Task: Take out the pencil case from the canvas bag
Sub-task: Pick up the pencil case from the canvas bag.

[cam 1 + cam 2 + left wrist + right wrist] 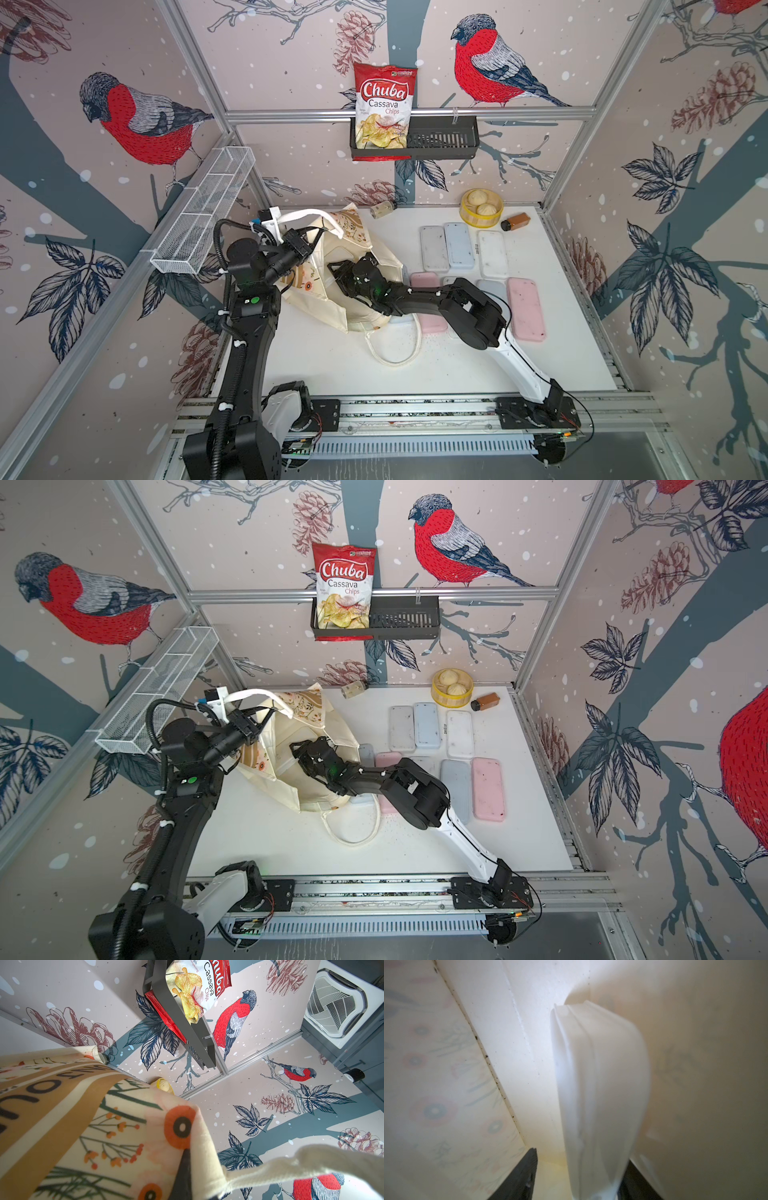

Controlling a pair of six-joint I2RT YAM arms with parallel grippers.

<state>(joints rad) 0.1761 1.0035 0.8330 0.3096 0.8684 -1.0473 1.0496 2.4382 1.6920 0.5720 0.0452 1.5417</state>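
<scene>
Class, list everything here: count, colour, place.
canvas bag: one, cream, floral print, on white table
pencil case: one, white, inside bag
other cases: several, grey, blue, white, pink, on table
chips bag: one, red-white, in black wall basket
wire basket: one, white, side rail
steamer: one, yellow, holding two buns, table's back
bottle: one, brown, beside steamer
jar: one, clear, by back wall
left gripper: black, shut on bag
right gripper: black, open around pencil case

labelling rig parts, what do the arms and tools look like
Both are black, with a white base link and green light. The left arm carries a ribbed hose with white ties; the right arm a wire. The left tool and right tool are black.
</scene>
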